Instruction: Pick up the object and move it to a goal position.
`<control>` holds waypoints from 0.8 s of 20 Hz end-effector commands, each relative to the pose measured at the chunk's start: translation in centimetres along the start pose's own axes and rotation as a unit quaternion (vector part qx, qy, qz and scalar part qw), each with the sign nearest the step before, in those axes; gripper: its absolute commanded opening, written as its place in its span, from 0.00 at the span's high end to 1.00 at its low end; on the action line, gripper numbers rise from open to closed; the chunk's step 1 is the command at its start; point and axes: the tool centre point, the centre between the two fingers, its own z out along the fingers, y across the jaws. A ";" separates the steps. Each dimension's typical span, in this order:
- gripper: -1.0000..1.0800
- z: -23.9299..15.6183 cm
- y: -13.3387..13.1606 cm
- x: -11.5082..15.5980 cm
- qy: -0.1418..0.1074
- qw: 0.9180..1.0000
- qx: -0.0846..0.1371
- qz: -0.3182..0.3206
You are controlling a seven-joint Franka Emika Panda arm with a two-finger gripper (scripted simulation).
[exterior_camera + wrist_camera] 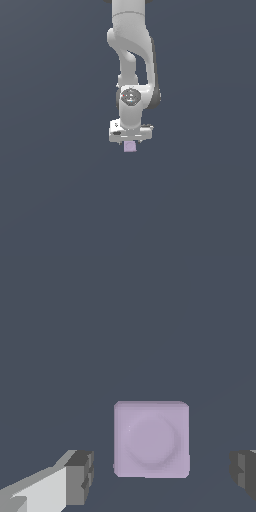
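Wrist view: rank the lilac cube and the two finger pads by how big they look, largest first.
1. Lilac cube, by far the largest.
2. Finger pad on the white finger.
3. Other finger pad, cut off by the frame edge, so its smaller look is unsure.
Both pads stand apart from the cube.

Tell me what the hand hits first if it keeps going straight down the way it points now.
Probably the small pale lilac cube: it sits between the open fingers of the white hand, apart from both. Depth is unclear, so the fingertips might reach the dark grey floor beside it first.
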 end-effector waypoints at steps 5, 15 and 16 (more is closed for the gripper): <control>0.04 2.9 0.0 -0.1 0.000 1.000 0.000 0.000; 1.00 4.4 0.0 -0.1 0.000 1.000 0.000 0.000; 1.00 4.4 0.0 -0.1 0.000 1.000 0.000 0.000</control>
